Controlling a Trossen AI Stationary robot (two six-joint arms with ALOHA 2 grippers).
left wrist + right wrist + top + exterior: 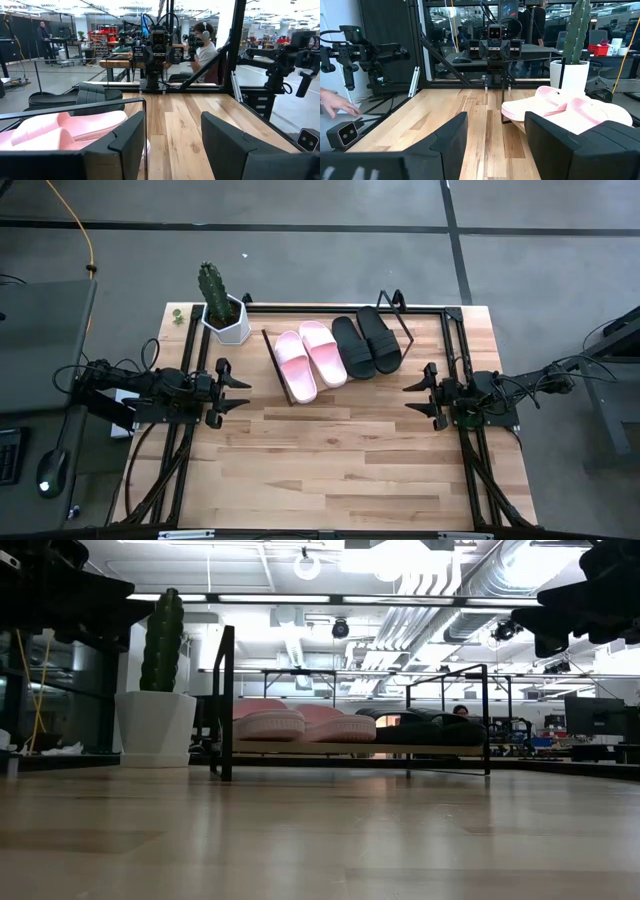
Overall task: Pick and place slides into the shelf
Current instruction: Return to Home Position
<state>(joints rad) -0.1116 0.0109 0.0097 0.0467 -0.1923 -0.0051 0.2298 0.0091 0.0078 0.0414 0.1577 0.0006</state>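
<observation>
Two light pink slides (310, 358) and two matte black slides (366, 342) lie side by side on the shelf (285, 395), a slanted board on a black wire frame at the table's far middle. In the low view the pink slides (290, 723) and black slides (425, 730) rest on their soles on the shelf (350, 749). My left gripper (240, 386) hovers open at the table's left edge, my right gripper (412, 396) open at the right edge, both level and pointing inward. The left wrist view shows pink slides (65, 131) and a black slide (75, 97); the right wrist view shows pink slides (570, 112).
A potted cactus (222, 308) in a white pot stands at the table's far left corner, beside the shelf. Bare wooden tabletop (330, 470) spreads between the arms and toward the near edge. A person sits beyond the table (205, 47); a hand (335, 104) shows at the side.
</observation>
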